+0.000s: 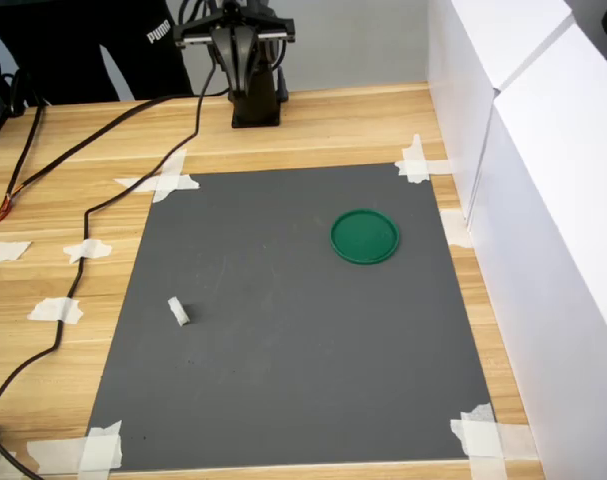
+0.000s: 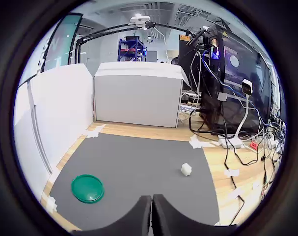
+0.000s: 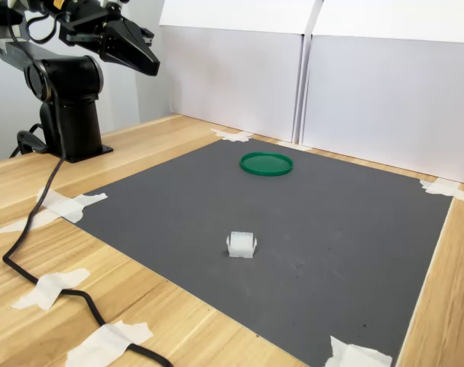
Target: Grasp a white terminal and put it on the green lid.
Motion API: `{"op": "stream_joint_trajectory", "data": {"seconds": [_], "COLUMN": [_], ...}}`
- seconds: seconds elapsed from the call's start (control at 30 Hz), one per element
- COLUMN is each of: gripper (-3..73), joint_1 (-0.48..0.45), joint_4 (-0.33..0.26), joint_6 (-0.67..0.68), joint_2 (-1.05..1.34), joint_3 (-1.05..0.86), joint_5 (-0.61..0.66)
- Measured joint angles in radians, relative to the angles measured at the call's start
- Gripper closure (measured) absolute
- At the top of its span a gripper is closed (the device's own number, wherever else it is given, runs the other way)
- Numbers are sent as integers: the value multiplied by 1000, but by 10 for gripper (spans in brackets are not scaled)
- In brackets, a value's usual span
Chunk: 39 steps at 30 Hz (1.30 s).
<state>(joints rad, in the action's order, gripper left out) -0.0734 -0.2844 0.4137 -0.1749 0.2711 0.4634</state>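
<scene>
1. The black jointed AgileX Piper arm (image 3: 63, 84) stands on its base at the far edge of the wooden desk (image 3: 33, 176), folded back over itself.
2. Its black two-fingered tool (image 3: 144, 52) is raised high in the air and holds nothing.
3. In the wrist view, the black fingers (image 2: 139, 219) press together, jaws closed.

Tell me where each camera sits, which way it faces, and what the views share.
First exterior view: high, opposite the arm base, looking down on the mat.
Wrist view: on the arm, raised, looking out past the shut gripper toward white walls.
Second exterior view: low at a mat corner, looking across; arm at the second exterior view's left, gripper.
All share the terminal and lid.
</scene>
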Motion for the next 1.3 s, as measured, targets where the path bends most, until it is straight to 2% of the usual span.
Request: {"op": "stream_joint_trajectory", "data": {"seconds": [0.33,0.57,0.83,0.97,1.13,1.23,1.3], "gripper": [711,711,711,706,619,506,398], "joint_1": [0,0,0,0,0,0,0], "joint_4": [21,57,112,117,104,107,117], "joint_6": [0,0,0,19,94,124,135], "joint_2": [-306,-483,-706,-795,-890,-943,-974], "joint_3": [236,384,472,522,609,664,699], "joint_5": [20,246,358,409,477,507,518]}}
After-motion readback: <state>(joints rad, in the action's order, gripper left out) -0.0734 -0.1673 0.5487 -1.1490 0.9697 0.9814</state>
